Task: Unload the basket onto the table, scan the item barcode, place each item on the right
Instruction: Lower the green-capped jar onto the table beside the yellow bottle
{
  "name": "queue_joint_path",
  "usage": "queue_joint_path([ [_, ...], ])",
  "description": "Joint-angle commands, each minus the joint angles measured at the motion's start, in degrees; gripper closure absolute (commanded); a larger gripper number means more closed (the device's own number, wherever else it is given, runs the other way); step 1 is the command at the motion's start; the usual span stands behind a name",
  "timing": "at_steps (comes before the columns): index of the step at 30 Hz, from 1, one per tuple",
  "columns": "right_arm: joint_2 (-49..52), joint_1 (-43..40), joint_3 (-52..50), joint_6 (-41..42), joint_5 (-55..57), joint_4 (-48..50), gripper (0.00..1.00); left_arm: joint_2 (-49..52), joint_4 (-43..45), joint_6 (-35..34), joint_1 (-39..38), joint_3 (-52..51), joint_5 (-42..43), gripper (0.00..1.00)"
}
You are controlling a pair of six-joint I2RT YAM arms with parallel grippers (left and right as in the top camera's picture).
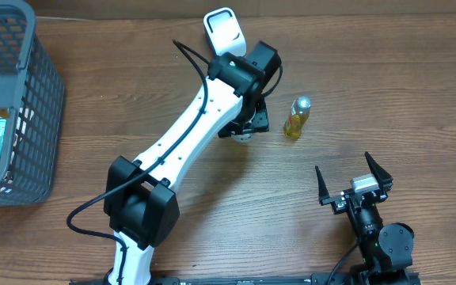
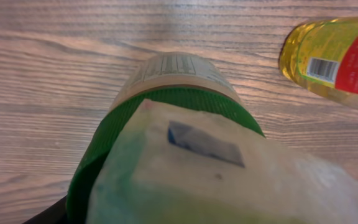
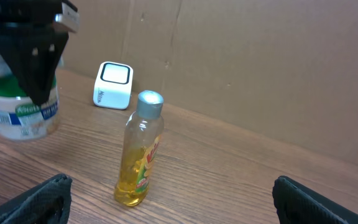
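Left pincer (image 3: 36, 81): clamped on green-lidded jar (image 3: 23, 112). Right pincer (image 1: 343, 162): wide, empty. Hazards: barcode turned away from scanner (image 3: 113, 85), no read; jar swing toppling upright bottle (image 3: 140, 155) nearby.

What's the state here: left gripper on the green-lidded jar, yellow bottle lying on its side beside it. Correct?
One thing is off: the yellow bottle is not on its side. It stands upright, as the right wrist view shows plainly. The rest holds: the left gripper is on the green-lidded jar, with the bottle beside it.
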Motion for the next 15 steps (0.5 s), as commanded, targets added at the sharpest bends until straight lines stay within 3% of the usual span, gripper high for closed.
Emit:
queue_joint_path([
  [1, -0.4, 0.2, -0.6, 0.2, 0.1, 0.1, 0.00, -1.9, 1.7, -4.7, -2.2, -2.0, -0.8, 0.88],
  [15, -0.4, 0.2, -0.6, 0.2, 0.1, 0.1, 0.00, -1.9, 12.3, -10.7, -5.7, -9.6, -1.0, 0.88],
])
